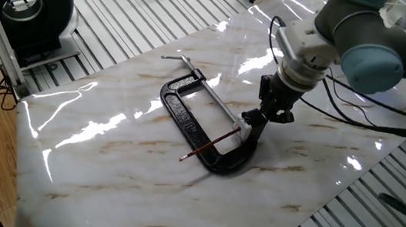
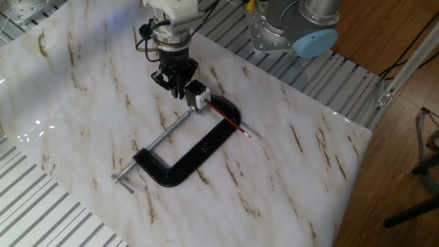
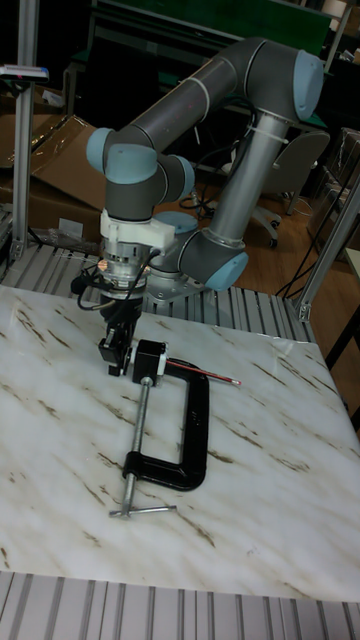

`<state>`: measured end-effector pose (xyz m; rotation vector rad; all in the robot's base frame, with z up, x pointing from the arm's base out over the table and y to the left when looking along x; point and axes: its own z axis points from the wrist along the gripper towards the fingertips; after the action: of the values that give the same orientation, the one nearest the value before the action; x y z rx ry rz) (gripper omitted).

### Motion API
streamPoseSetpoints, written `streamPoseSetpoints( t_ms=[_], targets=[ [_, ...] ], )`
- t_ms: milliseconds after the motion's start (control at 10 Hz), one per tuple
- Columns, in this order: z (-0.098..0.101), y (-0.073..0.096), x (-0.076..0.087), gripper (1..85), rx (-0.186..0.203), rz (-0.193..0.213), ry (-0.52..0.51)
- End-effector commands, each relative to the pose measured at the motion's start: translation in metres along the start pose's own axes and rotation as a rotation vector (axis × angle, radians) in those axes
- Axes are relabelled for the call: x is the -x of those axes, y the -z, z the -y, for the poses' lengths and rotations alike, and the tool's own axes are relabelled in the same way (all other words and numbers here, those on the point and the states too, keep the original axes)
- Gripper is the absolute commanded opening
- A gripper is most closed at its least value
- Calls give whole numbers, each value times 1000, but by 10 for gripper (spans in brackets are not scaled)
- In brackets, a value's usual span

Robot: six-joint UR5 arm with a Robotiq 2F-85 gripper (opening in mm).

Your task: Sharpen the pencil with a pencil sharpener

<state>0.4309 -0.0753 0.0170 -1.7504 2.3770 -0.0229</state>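
- One grey UR5 arm with pale-blue joint caps (image 3: 200, 150) bends down from behind the white marble-patterned tabletop (image 2: 288, 171); we see its wrist pointing straight down.
- We see wide bare marble on every side of the big black C-shaped clamp (image 2: 199, 152), which lies well clear of the edges.
- Its black two-finger gripper (image 2: 177, 79) hovers just beside the clamp's far jaw; the fingers are shut.
- We see the thin red pencil (image 1: 211, 145) lying across the clamp's frame.
- Its inner end meets the tiny whitish pencil sharpener (image 2: 199, 100).
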Motion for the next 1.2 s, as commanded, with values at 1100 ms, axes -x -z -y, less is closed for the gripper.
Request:
streamPoseSetpoints(
  t_ms=[1100],
  targets=[
    [-21, -4, 15, 10, 48, 86, 191]
  ],
)
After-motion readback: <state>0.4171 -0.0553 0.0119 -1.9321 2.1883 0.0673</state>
